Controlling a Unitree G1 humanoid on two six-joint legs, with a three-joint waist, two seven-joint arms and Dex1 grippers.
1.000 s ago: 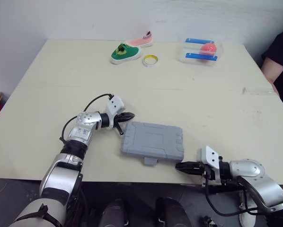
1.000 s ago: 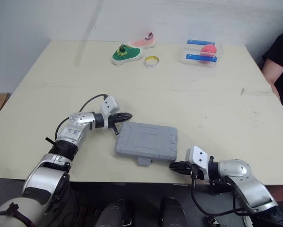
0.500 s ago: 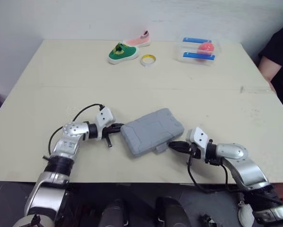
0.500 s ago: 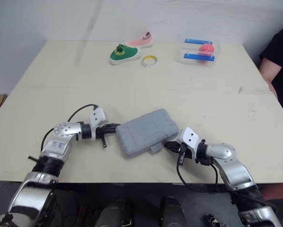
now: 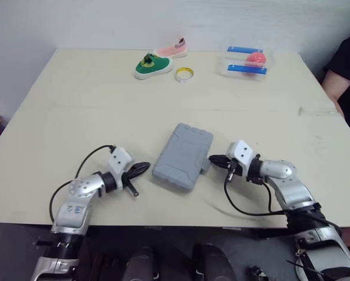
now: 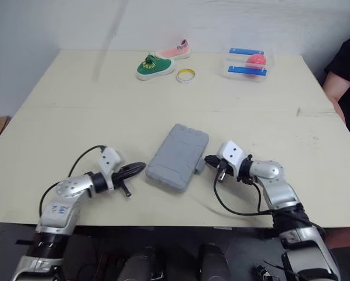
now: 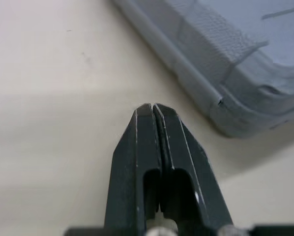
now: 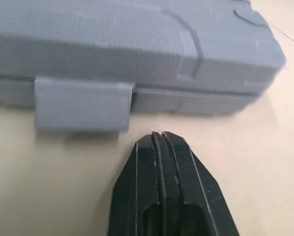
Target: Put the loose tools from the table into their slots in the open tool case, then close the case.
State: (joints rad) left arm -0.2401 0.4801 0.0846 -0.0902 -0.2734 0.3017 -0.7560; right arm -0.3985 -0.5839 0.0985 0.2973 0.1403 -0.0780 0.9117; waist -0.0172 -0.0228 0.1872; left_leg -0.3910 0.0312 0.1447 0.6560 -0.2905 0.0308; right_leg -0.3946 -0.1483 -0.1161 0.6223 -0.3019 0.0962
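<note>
Head view: lid of the grey ribbed plastic tool case (image 5: 182, 156) is down, so its contents are hidden. It's one rounded rectangular shell lying flat and skewed near the front middle of the matte beige table (image 5: 69, 111). Left gripper (image 5: 144, 167) lies low on the table, near the case's left front corner but apart from it. Right gripper (image 5: 212, 158) is just beside the case's right edge. At the far edge:
- 2 small fabric shoes, one green slip-on shoe (image 5: 150, 64) and one pink slip-on shoe (image 5: 172, 48)
- 1 yellow tape ring (image 5: 185, 74)
- 1 clear plastic box with two blue strips (image 5: 248, 61), a pink ball inside
- a person's black sleeve (image 5: 347, 64), cut off by the right frame edge

Left wrist view: black fingers (image 7: 137, 147) pressed together, nothing between them. Only the case's pebbled, stepped corner is in frame.

Right wrist view: fingers (image 8: 142, 167) pressed together, tips just short of the case's side seam, beside one flat square latch tab (image 8: 83, 105).
</note>
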